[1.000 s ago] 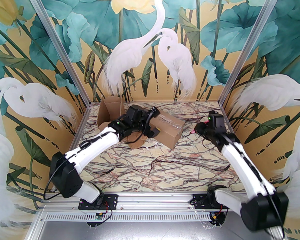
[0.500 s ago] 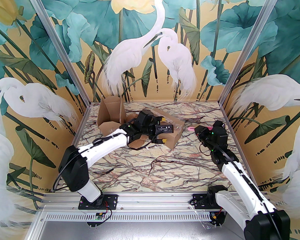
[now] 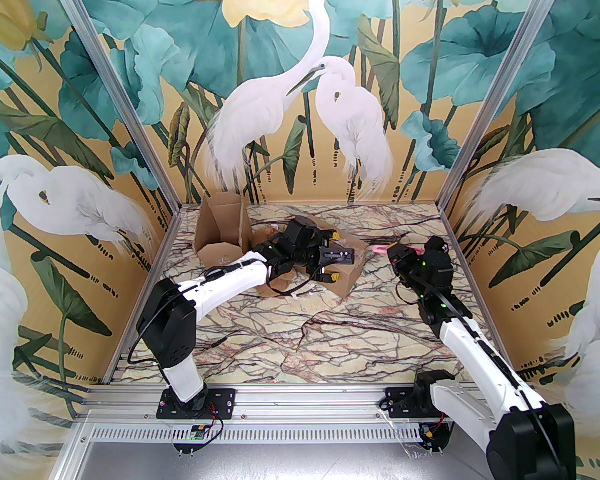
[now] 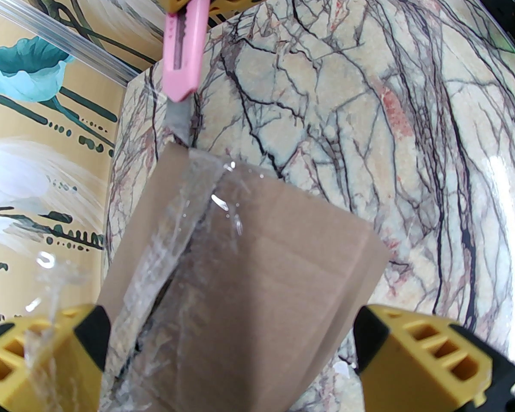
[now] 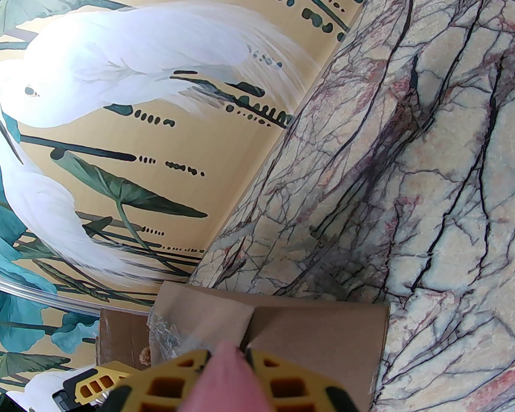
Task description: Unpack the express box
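Note:
The express box (image 3: 347, 268) is a brown carton lying mid-table, with clear tape (image 4: 171, 238) running along its top seam. My left gripper (image 3: 331, 257) hovers over its right part, open, and its yellow fingers (image 4: 433, 358) straddle the box (image 4: 257, 281) on both sides. My right gripper (image 3: 394, 254) sits just right of the box, shut on a pink utility knife (image 3: 380, 249). The knife (image 4: 184, 58) points at the far end of the seam, its grey blade (image 4: 178, 122) meeting the box edge. In the right wrist view the knife (image 5: 229, 376) sits between the yellow fingers (image 5: 292, 384), above the box end (image 5: 317, 337).
An opened cardboard box (image 3: 220, 233) stands at the back left corner. A loose cardboard piece (image 3: 275, 285) and tape scraps lie beside the left arm. The patterned walls enclose the marble table (image 3: 330, 338) on three sides.
My left arm has swung right, from the box's left end to over its right part. My right gripper has turned and carried the knife up toward the box's right end.

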Robot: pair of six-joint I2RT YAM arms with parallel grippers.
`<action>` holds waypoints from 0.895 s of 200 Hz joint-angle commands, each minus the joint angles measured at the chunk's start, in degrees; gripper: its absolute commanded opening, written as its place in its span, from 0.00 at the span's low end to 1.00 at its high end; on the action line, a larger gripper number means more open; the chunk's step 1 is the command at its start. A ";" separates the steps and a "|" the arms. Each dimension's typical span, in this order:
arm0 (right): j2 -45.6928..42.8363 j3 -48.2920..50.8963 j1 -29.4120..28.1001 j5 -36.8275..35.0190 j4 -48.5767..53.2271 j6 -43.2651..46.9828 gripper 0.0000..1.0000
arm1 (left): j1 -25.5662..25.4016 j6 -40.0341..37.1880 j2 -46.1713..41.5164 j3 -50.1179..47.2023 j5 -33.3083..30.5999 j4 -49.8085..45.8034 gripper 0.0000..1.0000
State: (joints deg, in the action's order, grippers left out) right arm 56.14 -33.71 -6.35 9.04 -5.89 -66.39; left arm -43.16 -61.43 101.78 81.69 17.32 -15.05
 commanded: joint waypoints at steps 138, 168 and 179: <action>-1.61 6.38 3.71 1.61 -8.30 -5.08 0.00 | -2.81 3.77 9.07 9.89 0.61 -1.36 0.99; 0.77 5.65 3.98 2.43 -10.52 -5.31 0.00 | -2.81 3.77 8.37 8.40 -0.07 -1.38 0.99; 1.72 5.29 3.98 2.73 -11.56 -5.41 0.00 | -2.81 3.90 8.26 8.11 -0.25 -1.30 1.00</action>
State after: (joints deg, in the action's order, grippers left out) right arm 56.16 -28.10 -2.59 10.55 -13.21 -70.98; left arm -45.71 -58.50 110.10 90.78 17.52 -15.59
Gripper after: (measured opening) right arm 0.160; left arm 0.995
